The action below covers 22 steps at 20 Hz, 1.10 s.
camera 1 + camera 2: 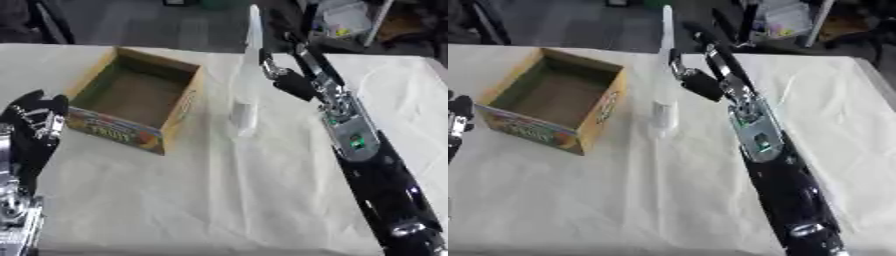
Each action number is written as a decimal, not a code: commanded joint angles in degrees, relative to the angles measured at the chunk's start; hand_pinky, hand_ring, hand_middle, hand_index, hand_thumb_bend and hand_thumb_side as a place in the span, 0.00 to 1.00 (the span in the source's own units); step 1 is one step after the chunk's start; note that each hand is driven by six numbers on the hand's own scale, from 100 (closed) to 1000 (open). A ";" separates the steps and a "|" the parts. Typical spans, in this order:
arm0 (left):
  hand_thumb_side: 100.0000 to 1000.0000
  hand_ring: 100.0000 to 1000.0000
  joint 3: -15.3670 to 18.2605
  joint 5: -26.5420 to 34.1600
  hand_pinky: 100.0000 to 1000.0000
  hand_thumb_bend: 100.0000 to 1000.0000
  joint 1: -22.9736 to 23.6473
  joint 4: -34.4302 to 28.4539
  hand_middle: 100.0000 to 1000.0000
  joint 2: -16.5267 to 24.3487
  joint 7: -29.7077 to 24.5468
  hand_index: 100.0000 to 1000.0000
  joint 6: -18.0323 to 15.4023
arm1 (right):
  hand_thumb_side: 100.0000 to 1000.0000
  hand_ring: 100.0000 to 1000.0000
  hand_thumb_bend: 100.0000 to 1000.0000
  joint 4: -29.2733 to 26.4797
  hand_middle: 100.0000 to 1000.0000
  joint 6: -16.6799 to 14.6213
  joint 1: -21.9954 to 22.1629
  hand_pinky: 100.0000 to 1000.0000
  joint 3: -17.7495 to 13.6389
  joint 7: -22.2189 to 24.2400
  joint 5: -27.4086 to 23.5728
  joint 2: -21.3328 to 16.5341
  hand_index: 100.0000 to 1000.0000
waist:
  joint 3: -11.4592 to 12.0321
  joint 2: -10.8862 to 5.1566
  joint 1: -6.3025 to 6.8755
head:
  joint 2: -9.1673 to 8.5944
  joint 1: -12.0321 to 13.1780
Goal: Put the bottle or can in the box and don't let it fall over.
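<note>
Left eye view
Bottle [246, 116]: upright on bench [262, 200], long axis vertical, just left of and below right robot hand [278, 75].
Right robot hand: fingers open.
Left robot hand [35, 120]: fingers relaxed, idle.

Right eye view
Box [553, 100]: top unclosed, left of bottle.

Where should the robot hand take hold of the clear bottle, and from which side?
Probably at the middle of the body, from the right. The bottle stands upright on the table, the box sits to its left, and the right robot hand is already just to the right of the bottle.
</note>
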 commanded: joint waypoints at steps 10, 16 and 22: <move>0.54 0.60 0.29 -0.20 0.60 0.53 -0.37 -0.70 0.61 0.60 -0.01 0.78 0.01 | 0.60 1.00 0.00 -1.57 1.00 0.20 -0.58 0.93 0.34 0.57 0.19 0.15 1.00 | 0.02 -0.84 0.30 | -0.03 -0.04; 0.54 0.59 0.29 -0.18 0.60 0.53 -0.36 -0.70 0.61 0.58 -0.03 0.78 0.02 | 0.60 1.00 0.00 -1.37 1.00 0.52 -0.90 0.93 0.11 0.46 0.28 0.20 1.00 | 0.07 -0.87 0.35 | -0.03 -0.15; 0.54 0.59 0.25 -0.15 0.61 0.53 -0.38 -0.70 0.61 0.55 -0.11 0.78 0.00 | 0.61 1.00 0.00 -0.54 1.00 0.67 -1.41 0.93 -0.09 0.49 0.61 0.32 1.00 | 0.17 -0.85 0.40 | -0.03 -0.26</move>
